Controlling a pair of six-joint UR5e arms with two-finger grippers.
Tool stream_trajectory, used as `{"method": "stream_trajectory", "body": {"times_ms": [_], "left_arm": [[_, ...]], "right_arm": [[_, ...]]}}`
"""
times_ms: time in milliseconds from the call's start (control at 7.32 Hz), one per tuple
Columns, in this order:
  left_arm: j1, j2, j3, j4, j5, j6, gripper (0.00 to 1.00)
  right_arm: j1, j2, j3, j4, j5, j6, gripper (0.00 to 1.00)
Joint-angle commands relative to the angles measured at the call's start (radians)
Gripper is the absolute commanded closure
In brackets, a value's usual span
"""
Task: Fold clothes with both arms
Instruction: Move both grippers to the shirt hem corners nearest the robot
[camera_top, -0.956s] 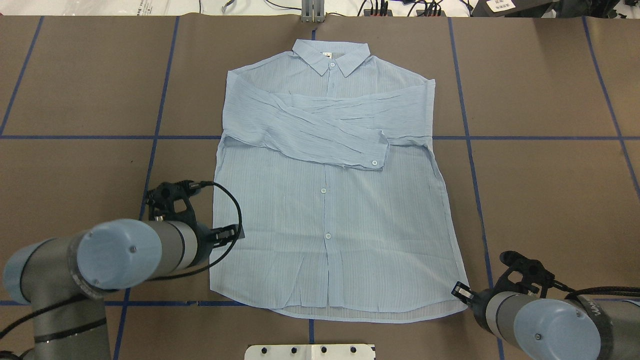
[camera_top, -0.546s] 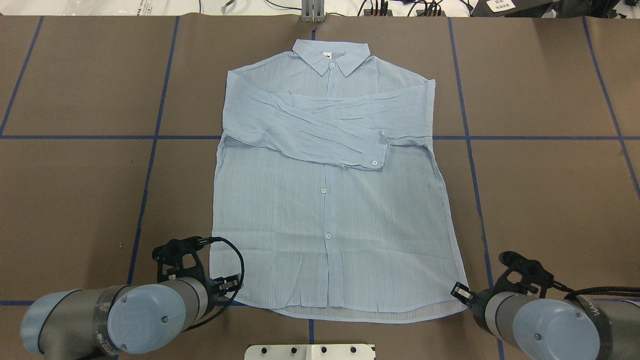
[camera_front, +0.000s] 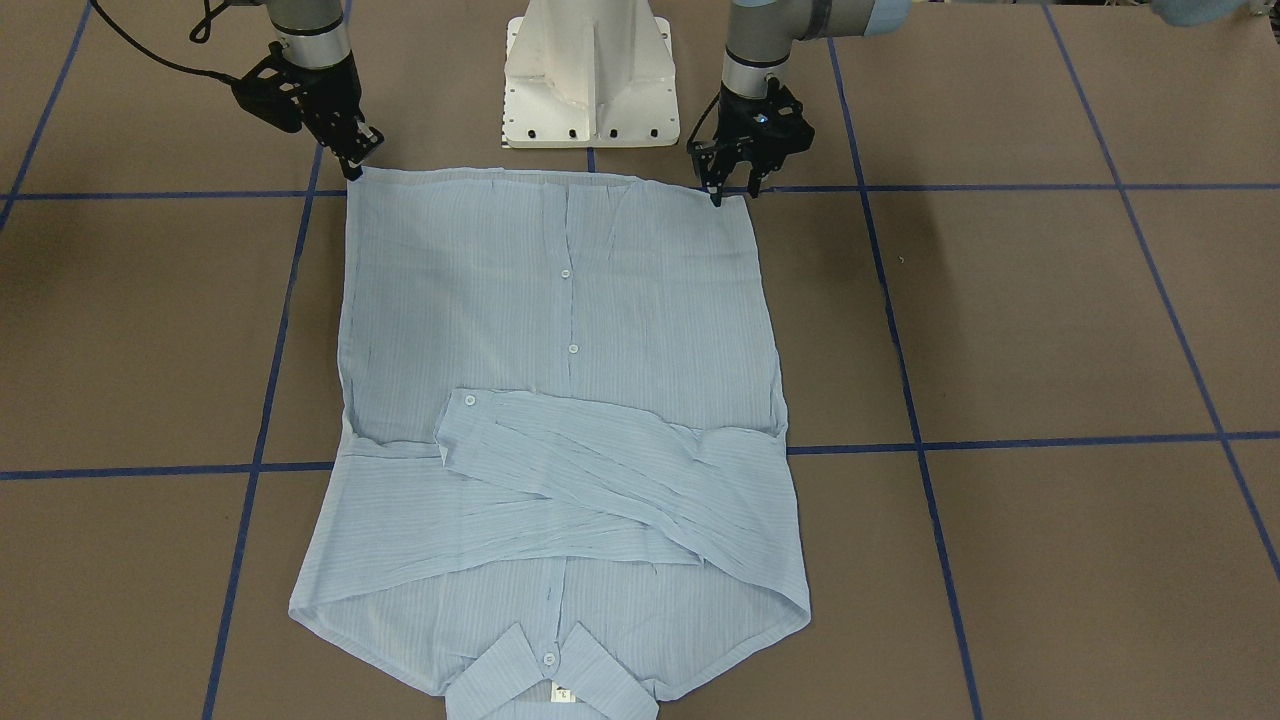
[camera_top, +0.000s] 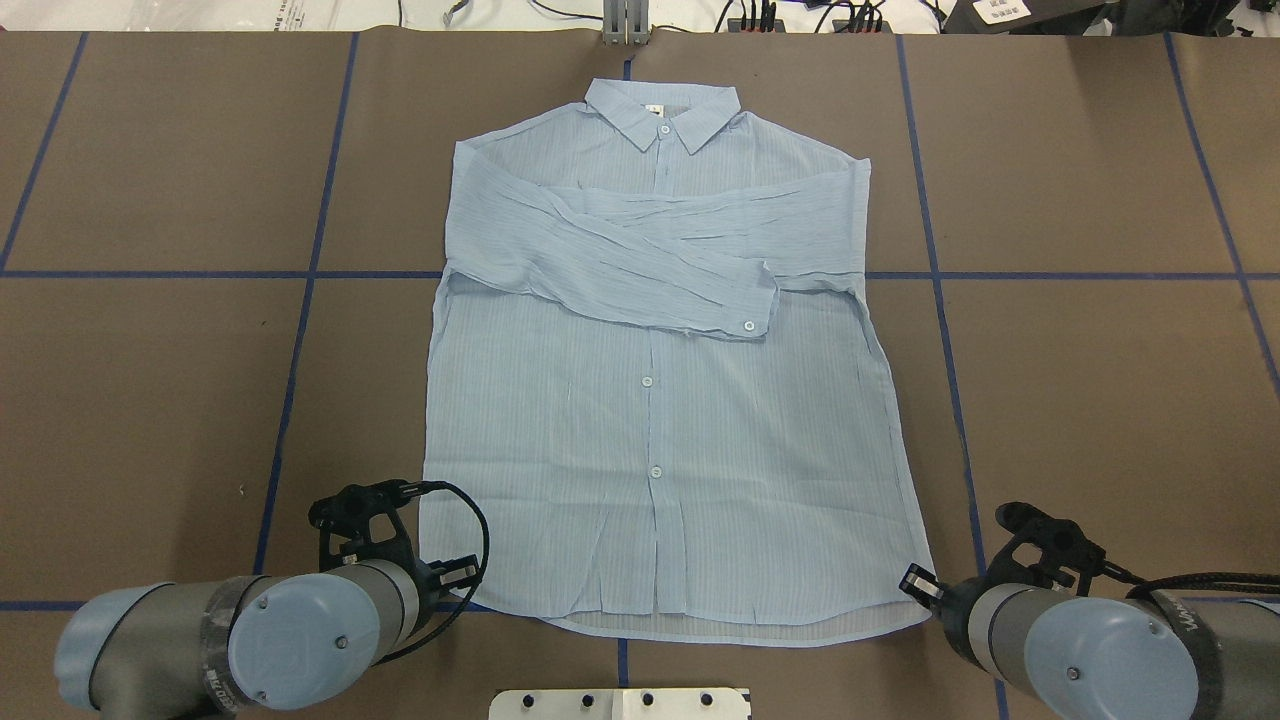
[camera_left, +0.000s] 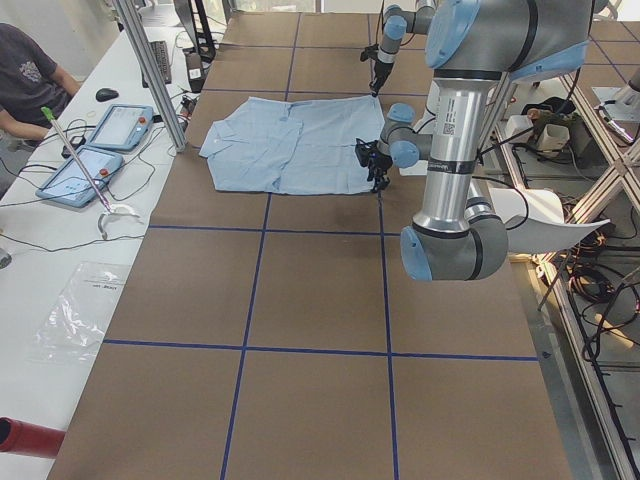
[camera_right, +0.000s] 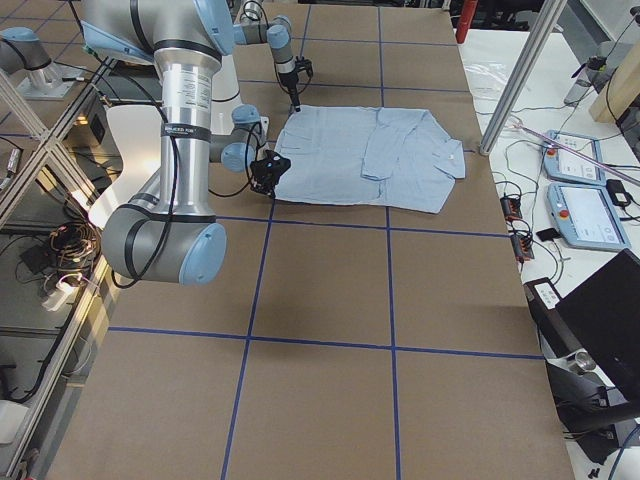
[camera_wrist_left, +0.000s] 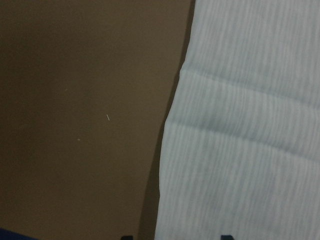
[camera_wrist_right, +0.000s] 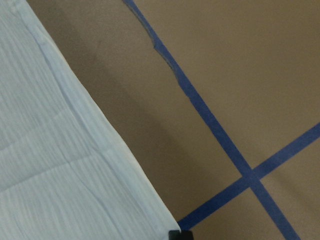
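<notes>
left gripper (camera_front: 734, 188) is hovering open over one shirt (camera_front: 560, 300) hem corner, right gripper (camera_front: 355, 165) is sitting at the other (fully shut), probably lining up a hem-to-collar fold.

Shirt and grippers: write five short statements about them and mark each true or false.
1. The shirt lies with its collar pointing away from the robot. True.
2. Both sleeves are spread out to the sides. False: they are folded across the chest.
3. The left gripper is at a corner of the hem, jaws open. True.
4. The right gripper hangs over the collar. False: it is at the hem's other corner, on the robot's side.
5. A cuff with a white button lies on top of the chest. True.
</notes>
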Motion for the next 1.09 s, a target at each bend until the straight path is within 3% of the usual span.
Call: {"method": "stream_trajectory", "body": {"times_ms": [0, 137, 410, 956], "left_arm": [[-0.001, 0.001, 0.001, 0.001, -0.001, -0.002, 0.68], [-0.003, 0.001, 0.001, 0.001, -0.001, -0.002, 0.98], [-0.012, 0.002, -0.01, 0.003, -0.001, -0.001, 1.0], [0.063, 0.034, -0.226, 0.135, -0.018, -0.148, 1.0]], "right_arm": [[0.0, 0.001, 0.001, 0.0, 0.0, 0.0, 1.0], [0.002, 0.001, 0.003, 0.0, 0.0, 0.0, 1.0], [0.003, 0.001, 0.003, 0.002, -0.002, 0.0, 1.0], [0.0, -0.004, 0.018, 0.005, -0.002, 0.0, 1.0]]}}
